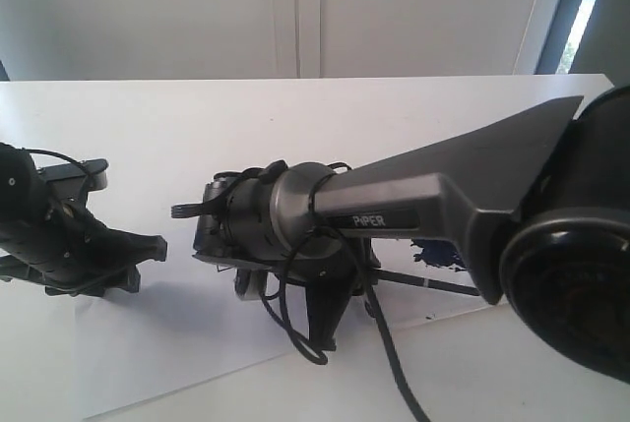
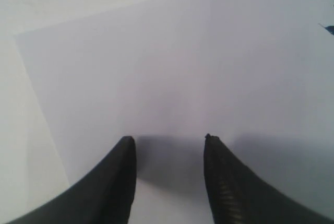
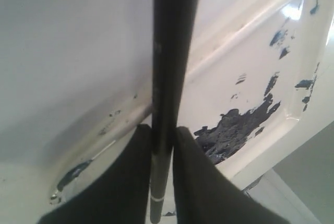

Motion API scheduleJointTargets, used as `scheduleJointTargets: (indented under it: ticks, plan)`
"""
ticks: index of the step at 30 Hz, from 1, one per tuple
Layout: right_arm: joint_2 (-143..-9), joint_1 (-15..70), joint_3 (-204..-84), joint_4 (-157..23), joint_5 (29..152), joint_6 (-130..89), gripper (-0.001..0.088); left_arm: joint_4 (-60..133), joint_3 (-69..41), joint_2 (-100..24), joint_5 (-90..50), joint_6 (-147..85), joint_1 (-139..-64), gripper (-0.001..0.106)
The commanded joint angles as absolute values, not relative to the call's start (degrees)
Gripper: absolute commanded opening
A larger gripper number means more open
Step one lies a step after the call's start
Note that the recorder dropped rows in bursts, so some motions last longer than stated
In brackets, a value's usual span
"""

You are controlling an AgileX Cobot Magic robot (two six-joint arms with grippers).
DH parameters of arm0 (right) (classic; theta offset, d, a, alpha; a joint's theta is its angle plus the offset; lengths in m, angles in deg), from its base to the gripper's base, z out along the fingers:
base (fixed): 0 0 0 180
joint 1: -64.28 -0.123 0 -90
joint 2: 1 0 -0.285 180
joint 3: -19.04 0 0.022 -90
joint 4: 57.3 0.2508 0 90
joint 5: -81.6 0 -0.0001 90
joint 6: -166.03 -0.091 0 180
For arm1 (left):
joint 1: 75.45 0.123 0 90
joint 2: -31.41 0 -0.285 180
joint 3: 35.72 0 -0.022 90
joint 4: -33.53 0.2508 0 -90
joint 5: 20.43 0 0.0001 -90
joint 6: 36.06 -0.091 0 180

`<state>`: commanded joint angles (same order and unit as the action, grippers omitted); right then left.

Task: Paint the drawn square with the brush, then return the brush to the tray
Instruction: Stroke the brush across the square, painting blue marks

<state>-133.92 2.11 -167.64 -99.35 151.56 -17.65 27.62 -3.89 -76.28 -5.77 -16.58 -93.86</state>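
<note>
The brush point(image 3: 169, 51), a thin black stick, runs between the fingers of my right gripper point(image 3: 163, 128), which is shut on it. Right under it lies the tray point(image 3: 250, 51), glossy white with a raised rim and a dark blue-black paint puddle point(image 3: 235, 127). In the exterior view my right gripper point(image 1: 323, 322) points down at mid-table, and the brush point(image 1: 433, 284) sticks out to its right. A ragged dark-blue blotch point(image 1: 438, 256) shows under the right arm; whether it is the drawn square or the tray's paint I cannot tell. My left gripper point(image 2: 169, 138) point(image 1: 157, 245) is open over bare paper.
A white paper sheet point(image 2: 172, 62) point(image 1: 167, 343) covers the near part of the white table point(image 1: 295, 117). A small blue mark point(image 2: 329, 27) sits at the paper's edge of the left wrist view. The right arm's grey link point(image 1: 443, 191) spans the middle. A wall stands behind.
</note>
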Motion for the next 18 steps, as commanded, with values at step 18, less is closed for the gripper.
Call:
scheduleJointTargets:
  ticks: [18]
  plan:
    - [-129.8, -0.8, -166.3, -110.1, 151.6, -19.1, 0.0, 27.6, -3.9, -76.3, -5.8, -16.6, -93.9, 0.048]
